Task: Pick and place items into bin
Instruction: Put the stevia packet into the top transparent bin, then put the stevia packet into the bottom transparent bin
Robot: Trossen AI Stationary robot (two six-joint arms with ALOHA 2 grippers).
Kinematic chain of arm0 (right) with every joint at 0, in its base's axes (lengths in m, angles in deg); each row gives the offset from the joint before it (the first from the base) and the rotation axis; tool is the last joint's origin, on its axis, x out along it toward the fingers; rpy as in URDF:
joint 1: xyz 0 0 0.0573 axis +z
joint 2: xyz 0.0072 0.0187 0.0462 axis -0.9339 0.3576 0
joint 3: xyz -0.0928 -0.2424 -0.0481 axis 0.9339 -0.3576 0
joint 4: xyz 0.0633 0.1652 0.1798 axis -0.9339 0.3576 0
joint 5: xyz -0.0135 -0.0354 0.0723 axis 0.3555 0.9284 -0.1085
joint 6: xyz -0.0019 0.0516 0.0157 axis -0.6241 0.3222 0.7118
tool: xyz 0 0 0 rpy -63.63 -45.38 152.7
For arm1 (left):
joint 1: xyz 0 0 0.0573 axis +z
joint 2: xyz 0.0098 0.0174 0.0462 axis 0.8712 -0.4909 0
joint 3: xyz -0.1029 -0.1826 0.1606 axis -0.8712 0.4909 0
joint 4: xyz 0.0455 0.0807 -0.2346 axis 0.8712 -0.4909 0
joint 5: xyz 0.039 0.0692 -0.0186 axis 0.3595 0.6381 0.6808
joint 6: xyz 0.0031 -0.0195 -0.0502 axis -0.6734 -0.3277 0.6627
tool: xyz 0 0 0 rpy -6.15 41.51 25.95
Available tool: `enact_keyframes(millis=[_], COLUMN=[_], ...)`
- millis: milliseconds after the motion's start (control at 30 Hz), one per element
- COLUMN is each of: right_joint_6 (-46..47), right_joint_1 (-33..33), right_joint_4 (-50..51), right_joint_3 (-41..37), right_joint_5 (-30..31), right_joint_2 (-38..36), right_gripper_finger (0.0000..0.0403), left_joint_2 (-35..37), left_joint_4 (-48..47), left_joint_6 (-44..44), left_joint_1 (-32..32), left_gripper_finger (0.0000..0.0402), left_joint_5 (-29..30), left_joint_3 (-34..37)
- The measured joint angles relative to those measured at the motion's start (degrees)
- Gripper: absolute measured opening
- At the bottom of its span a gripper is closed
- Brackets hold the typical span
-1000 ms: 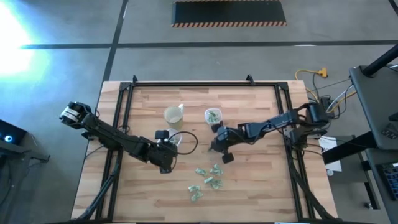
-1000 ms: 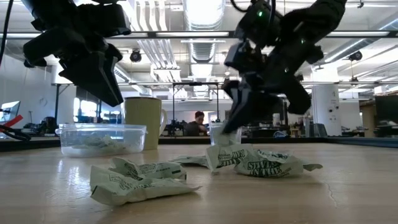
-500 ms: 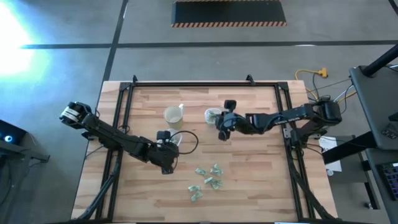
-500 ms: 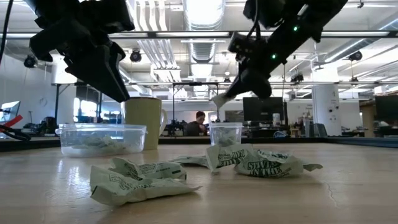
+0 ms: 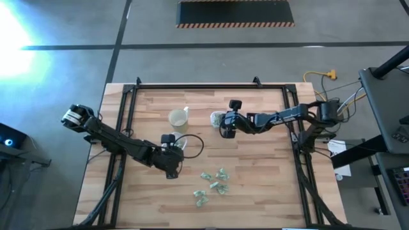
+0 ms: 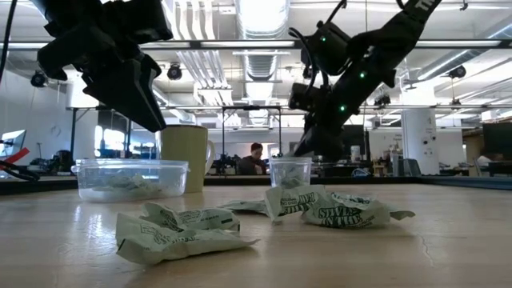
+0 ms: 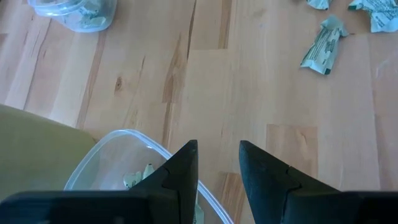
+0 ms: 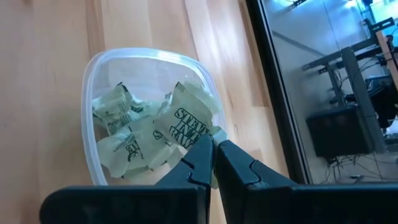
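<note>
Several pale-green and white wrapped pieces (image 5: pixel 215 182) lie loose on the table's near middle, shown close in the low view (image 6: pixel 320 208). My right gripper (image 8: pixel 214 155) is above the small clear bin (image 8: pixel 90 81), which stands right of the yellowish cup (image 5: pixel 177 119) and holds a few pieces. It is shut on one piece. My left gripper (image 7: pixel 217 158) is open and hovers over the rim of a second clear bin (image 7: pixel 118 140), near the cup; this bin has pieces in it too. My right gripper pinches one pale-green wrapped piece (image 8: pixel 185 124) by its end (image 8: pixel 215 133) between its two fingertips. The fingers slant down from above the bin. The piece reaches forward from the fingertips over the pieces in the bin; whether it touches them I cannot tell.
The yellowish cup (image 6: pixel 186 156) stands between the two bins on the far half of the table. A black frame (image 5: pixel 192 86) runs along the table's far and side edges. Bare wood lies right of the loose pieces.
My right gripper has risen from the loose pieces and moved toward the far edge, ending above the small bin with a piece in its fingers. My left arm has kept still.
</note>
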Motion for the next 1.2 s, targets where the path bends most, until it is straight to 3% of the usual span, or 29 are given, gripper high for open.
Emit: enact_keyframes(millis=[300,400,633,933,1067,1200], right_joint_6=[1.3,1.5,2.1,1.5,1.9,4.7], right_joint_1=[0.1,0.1,0.2,4.3,8.1,11.5], right_joint_4=[0.3,0.5,0.7,1.7,5.6,11.5], right_joint_3=[0.1,0.0,-0.1,-0.1,-0.1,-0.1], right_joint_5=[-0.2,-2.9,-5.5,0.6,0.5,-3.1], right_joint_2=[-0.8,-0.8,-1.2,-8.1,-13.1,-18.1], right_gripper_finger=[0.0009,0.0017,0.0078,0.013,0.0131,0.0127], left_joint_2=[0.0,0.0,0.0,0.0,0.0,0.0], left_joint_4=[0.0,0.0,0.0,0.5,5.5,15.9], left_joint_6=[0.0,0.0,0.0,0.1,-1.8,-9.8], left_joint_1=[0.0,0.0,0.0,0.0,0.0,0.0], left_gripper_finger=[0.01,0.01,0.01,0.01,0.01,0.01], left_joint_5=[0.0,0.0,0.0,0.0,0.0,-1.4], left_joint_3=[0.0,0.0,0.0,0.0,0.4,2.1])
